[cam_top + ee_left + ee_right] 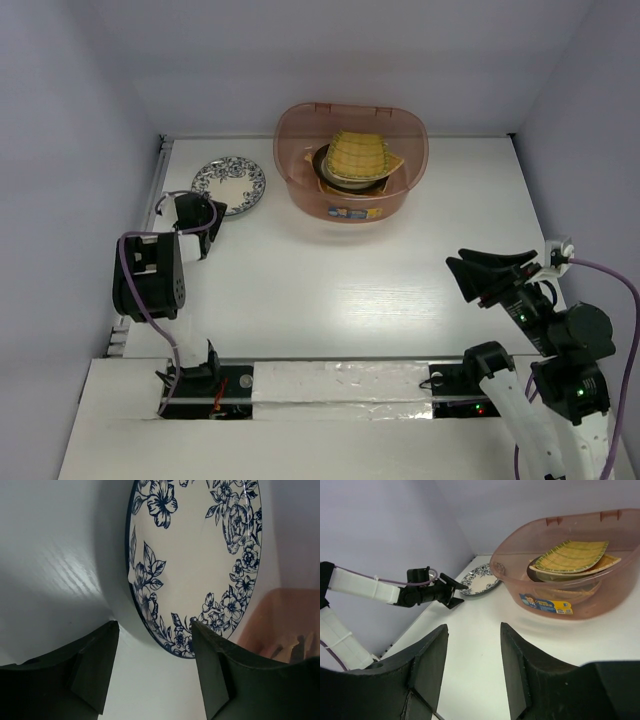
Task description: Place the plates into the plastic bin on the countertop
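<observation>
On the white countertop (pixel 330 290), left of the plastic bin (pixel 293 165), the blue-flowered plate (pixel 230 184) lies flat, outside the tub. The left gripper (pixel 200 206) hangs just at its near rim, jaws parted with the plate's edge between them. Inside the bin, a ribbed fan-shaped plate (pixel 358 153) tops a stack. The right gripper (pixel 462 281) sits well apart at the near right, jaws spread and empty.

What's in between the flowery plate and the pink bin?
Nothing. Only a thin strip of bare white countertop separates the flowery plate from the bin, seen in the top view.
</observation>
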Robot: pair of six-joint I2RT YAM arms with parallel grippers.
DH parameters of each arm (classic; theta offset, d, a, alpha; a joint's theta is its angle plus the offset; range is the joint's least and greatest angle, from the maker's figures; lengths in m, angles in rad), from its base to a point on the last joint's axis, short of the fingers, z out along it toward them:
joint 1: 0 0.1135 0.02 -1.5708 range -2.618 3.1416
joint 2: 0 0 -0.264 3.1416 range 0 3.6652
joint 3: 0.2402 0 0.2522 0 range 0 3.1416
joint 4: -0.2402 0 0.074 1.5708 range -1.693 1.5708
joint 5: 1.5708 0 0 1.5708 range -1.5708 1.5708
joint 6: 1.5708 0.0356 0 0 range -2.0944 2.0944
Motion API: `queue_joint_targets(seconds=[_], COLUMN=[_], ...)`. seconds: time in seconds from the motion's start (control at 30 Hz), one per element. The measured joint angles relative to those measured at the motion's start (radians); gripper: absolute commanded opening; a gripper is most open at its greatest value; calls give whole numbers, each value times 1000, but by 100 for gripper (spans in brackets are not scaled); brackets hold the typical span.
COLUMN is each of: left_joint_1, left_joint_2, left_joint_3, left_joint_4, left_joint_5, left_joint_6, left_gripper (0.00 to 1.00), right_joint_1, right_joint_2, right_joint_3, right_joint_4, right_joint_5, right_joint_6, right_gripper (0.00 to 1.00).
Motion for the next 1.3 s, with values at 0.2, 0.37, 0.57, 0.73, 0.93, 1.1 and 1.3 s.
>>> queue_joint_targets(seconds=[0.2, 0.37, 0.57, 0.73, 0.93, 1.1, 1.3], left_joint_1=[0, 1, 9, 20, 35, 69, 111], left_joint_2=[83, 119, 122, 96, -80, -220, -374], left_joint_3=[74, 88, 74, -1, -39, -39, -21], left_joint_4=[-3, 12, 61, 130, 92, 30, -59], left_joint_5=[26, 33, 39, 63, 61, 86, 84], left_joint_6=[-20, -29, -54, -71, -60, -35, -16], left_gripper=[33, 14, 0, 0, 0, 0, 0], right_joint_1=[0, 0, 0, 0, 0, 0, 0], right_joint_2=[5, 25, 29, 29, 21, 4, -8], right_joint_3=[-24, -35, -35, -35, -35, -35, -45], right_joint_4=[16, 27, 47, 46, 44, 35, 28], right_joint_5=[-4, -8, -8, -7, -7, 5, 12], right_joint_6=[0, 5, 6, 8, 15, 16, 16], right_gripper=[50, 49, 48, 48, 48, 48, 48])
